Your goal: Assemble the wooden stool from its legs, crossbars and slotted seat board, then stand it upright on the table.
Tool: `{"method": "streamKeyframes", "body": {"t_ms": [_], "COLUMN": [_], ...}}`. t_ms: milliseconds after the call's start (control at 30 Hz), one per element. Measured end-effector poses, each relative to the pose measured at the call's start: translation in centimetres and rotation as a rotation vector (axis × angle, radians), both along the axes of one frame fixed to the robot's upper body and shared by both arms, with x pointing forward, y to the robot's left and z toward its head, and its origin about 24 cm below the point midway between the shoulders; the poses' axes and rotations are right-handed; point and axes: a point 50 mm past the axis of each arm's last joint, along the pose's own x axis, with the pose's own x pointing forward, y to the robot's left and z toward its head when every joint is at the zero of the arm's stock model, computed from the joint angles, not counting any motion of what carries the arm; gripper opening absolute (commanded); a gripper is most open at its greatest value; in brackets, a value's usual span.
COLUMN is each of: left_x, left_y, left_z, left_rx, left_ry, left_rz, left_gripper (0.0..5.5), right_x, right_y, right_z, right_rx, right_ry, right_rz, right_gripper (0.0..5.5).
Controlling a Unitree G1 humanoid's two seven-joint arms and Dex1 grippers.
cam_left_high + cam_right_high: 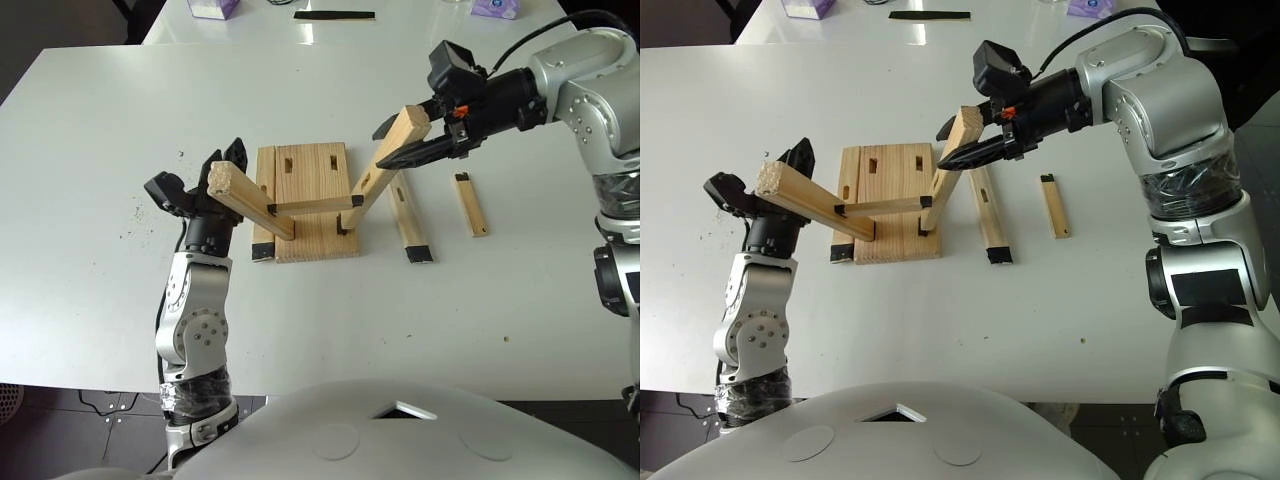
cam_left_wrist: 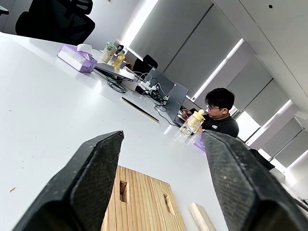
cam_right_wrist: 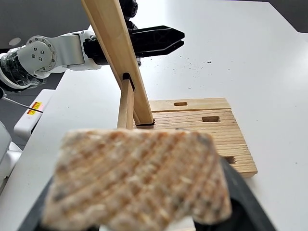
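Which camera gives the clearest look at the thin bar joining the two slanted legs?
The left eye view: the crossbar shows along its full length between both legs. The right eye view shows much the same; the right wrist view sees it foreshortened, running away from the camera.

The seat board [image 1: 312, 170] lies flat on the table [image 1: 100, 120]. The left tilted leg [image 1: 250, 200] and right tilted leg [image 1: 385, 165] stand on it, a crossbar [image 1: 315, 207] between them. A loose leg [image 1: 266, 165] touches its left edge; another leg [image 1: 411, 228] and a short bar [image 1: 470, 205] lie to its right.
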Motion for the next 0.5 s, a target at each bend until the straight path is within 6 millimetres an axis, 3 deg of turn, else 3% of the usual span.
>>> {"method": "streamKeyframes", "body": {"t_ms": [167, 367, 500], "left_x": [-0.1, -0.4, -1.2], "left_y": [0.0, 0.1, 1.4], "left_z": [-0.8, -1.7, -2.5], "left_rx": [0.009, 0.003, -0.029], "left_ry": [0.031, 0.064, 0.090], "left_rz": [0.017, 0.035, 0.115], "left_gripper": [3.04, 3.04, 3.04], "right_x": [-0.9, -1.6, -1.1], "right_y": [1.0, 1.3, 1.1], "right_z": [0.3, -0.6, -0.9], "right_rx": [-0.035, -0.046, -0.033], "right_ry": [-0.087, -0.148, -0.151], "right_rz": [0.032, 0.055, -0.015], "right_gripper": [2.04, 2.04, 2.04]}}
